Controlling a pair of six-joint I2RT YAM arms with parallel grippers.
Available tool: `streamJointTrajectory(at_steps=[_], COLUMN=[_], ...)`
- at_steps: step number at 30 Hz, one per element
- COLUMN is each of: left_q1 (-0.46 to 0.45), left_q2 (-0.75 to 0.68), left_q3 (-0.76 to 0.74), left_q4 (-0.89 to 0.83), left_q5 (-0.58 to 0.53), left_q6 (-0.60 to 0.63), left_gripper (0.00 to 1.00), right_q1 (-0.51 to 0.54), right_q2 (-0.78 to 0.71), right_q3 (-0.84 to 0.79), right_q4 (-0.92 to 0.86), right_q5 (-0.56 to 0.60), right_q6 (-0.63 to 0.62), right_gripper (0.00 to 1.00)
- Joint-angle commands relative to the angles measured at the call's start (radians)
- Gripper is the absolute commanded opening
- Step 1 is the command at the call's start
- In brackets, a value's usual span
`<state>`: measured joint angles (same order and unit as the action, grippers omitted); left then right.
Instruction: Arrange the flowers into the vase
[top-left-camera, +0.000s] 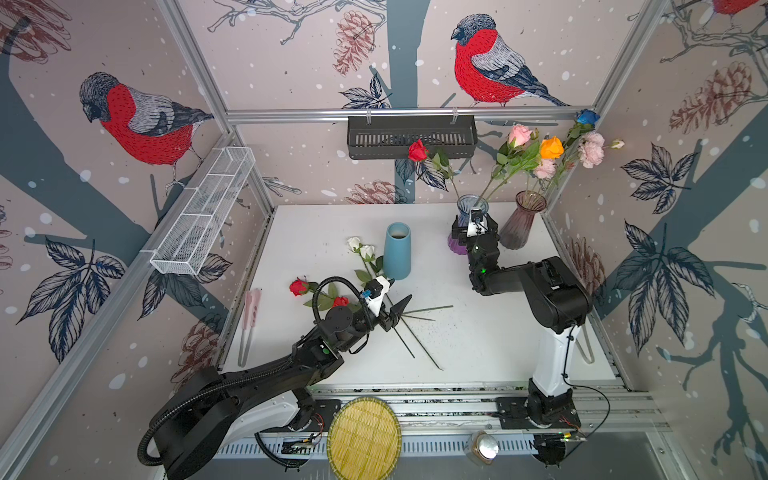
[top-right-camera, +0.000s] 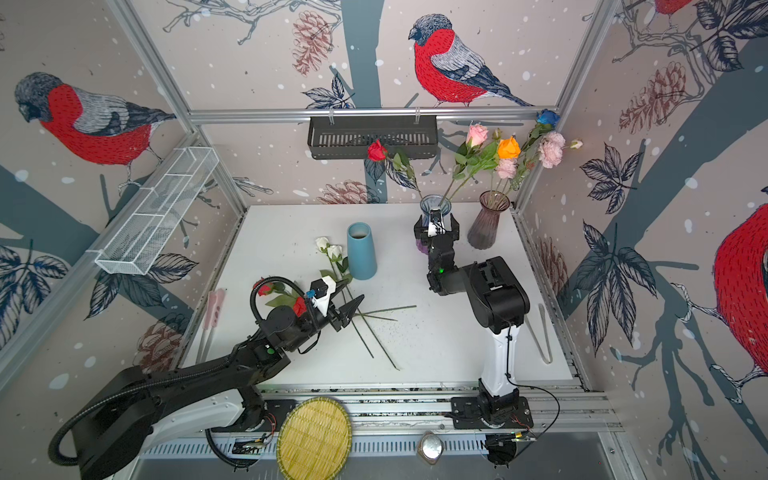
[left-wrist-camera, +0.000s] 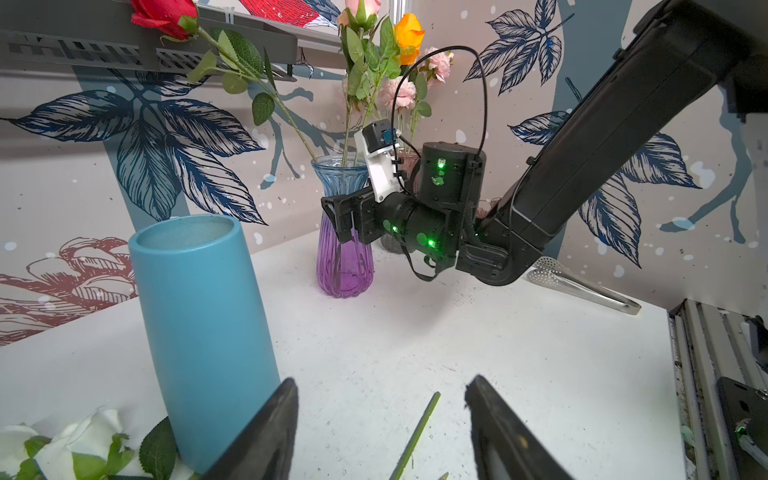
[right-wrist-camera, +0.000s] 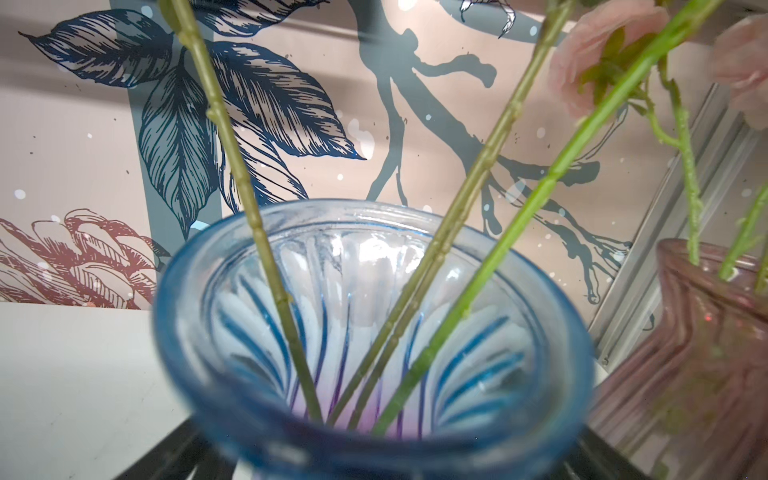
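Note:
Two white roses (top-left-camera: 360, 247) and two red roses (top-left-camera: 299, 286) lie on the white table (top-left-camera: 478, 345), their stems crossing under my left gripper (top-left-camera: 399, 311). It hovers well above the table, partly open; a green stem end (left-wrist-camera: 419, 428) lies between its fingers (left-wrist-camera: 282, 415), untouched. A blue ceramic vase (top-left-camera: 397, 251) stands beside it, with no flower in it. A blue-and-purple glass vase (left-wrist-camera: 345, 257) holds red, pink and orange roses. My right gripper (top-left-camera: 473, 227) is open, jaws either side of that vase's neck (right-wrist-camera: 174, 332). A mauve vase (top-left-camera: 523, 224) holds carnations and a blue rose.
A pink-handled tool (top-left-camera: 251, 316) lies at the table's left edge and metal tongs (top-left-camera: 586, 349) at its right edge. A woven plate (top-left-camera: 363, 436) and a silver bell (top-left-camera: 484, 446) sit on the front rail. A black basket (top-left-camera: 411, 135) hangs on the back wall.

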<state>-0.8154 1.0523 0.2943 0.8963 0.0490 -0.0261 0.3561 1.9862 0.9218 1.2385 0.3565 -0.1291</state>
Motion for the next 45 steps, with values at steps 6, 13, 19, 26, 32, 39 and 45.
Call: streamJointTrajectory(at_steps=[6, 13, 19, 26, 32, 39, 45], left_q1=[-0.001, 0.0, 0.0, 0.0, 0.0, -0.001, -0.001], left_q2=[-0.067, -0.158, -0.19, -0.173, -0.173, -0.172, -0.169], left_q3=[-0.051, -0.126, -0.137, -0.117, -0.109, -0.108, -0.105], left_q4=[0.067, 0.121, 0.121, 0.096, 0.082, 0.078, 0.075], left_q5=[-0.146, -0.327, -0.351, -0.346, -0.342, -0.335, -0.345], left_q6=[-0.04, -0.078, -0.076, -0.07, -0.065, -0.063, -0.052], left_gripper=[0.64, 0.65, 0.65, 0.66, 0.66, 0.66, 0.66], right_q1=[0.094, 0.346, 0.359, 0.34, 0.322, 0.294, 0.292], right_q2=[-0.22, -0.371, -0.404, -0.285, -0.164, -0.029, -0.041], right_q3=[-0.193, -0.238, -0.135, 0.011, 0.109, 0.233, 0.209], right_q4=[0.047, -0.194, -0.404, -0.44, -0.429, -0.45, -0.413], right_q5=[0.057, -0.072, -0.342, -0.537, -0.5, -0.524, -0.563], right_q6=[-0.035, -0.256, 0.002, 0.109, 0.124, 0.129, 0.132], right_gripper=[0.99, 0.99, 0.99, 0.99, 0.99, 0.99, 0.75])
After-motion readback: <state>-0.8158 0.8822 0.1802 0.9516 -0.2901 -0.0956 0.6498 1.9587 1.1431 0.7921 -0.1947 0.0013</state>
